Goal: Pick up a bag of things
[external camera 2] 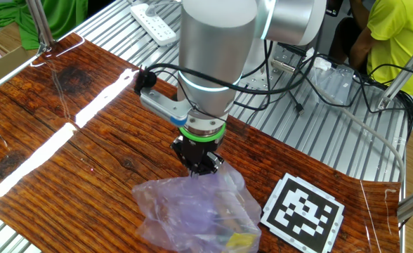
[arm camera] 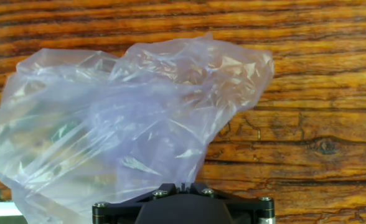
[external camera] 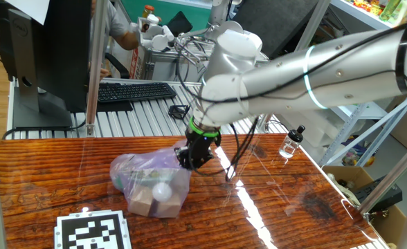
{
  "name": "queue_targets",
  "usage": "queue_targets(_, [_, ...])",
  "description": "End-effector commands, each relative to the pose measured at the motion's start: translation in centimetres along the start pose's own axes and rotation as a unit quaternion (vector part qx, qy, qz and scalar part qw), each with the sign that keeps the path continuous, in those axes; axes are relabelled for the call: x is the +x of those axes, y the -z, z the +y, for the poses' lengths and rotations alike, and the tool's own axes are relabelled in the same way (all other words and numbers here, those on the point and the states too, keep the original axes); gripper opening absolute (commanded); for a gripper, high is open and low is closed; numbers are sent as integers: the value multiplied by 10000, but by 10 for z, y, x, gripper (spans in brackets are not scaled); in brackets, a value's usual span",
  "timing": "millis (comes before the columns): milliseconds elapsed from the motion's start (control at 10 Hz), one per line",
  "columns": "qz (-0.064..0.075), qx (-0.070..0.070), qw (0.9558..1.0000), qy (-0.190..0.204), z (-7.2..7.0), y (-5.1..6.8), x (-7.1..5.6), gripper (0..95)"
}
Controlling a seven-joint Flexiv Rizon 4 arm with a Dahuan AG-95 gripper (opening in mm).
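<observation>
One fixed view is set beyond one long edge of the table [external camera: 286, 207], raised and angled down; the arm [external camera: 314, 66] enters from the upper right of the frame, and the marker [external camera: 93, 232] is seen at the lower left. The other fixed view is placed closer and higher on the opposite side, so the arm [external camera 2: 217, 56] drops from the top centre and the marker [external camera 2: 303, 212] lies at the lower right. The bag [external camera: 151, 181] and marker are shared by both. The hand view is pointed straight down, very near the bag [arm camera: 114, 130], with the gripper [arm camera: 183, 202] at the bottom edge.
</observation>
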State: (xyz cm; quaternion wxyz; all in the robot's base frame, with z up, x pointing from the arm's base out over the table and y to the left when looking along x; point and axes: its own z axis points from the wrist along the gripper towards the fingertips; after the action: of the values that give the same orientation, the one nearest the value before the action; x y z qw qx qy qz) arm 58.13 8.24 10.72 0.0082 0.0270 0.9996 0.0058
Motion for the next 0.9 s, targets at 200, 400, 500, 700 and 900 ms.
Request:
queue_targets(200, [98, 55, 9999, -3, -1, 9, -9, 0])
queue_targets(400, [182, 145, 9997, -12, 1, 18, -14, 0])
queue_targets(500, [214, 201, 9996, -26, 4, 23, -15, 0])
queue_targets(700, [266, 282, 9992, -59, 8, 29, -15, 0])
queue_targets(900, [303, 313, 9990, -69, 10, 32, -15, 0])
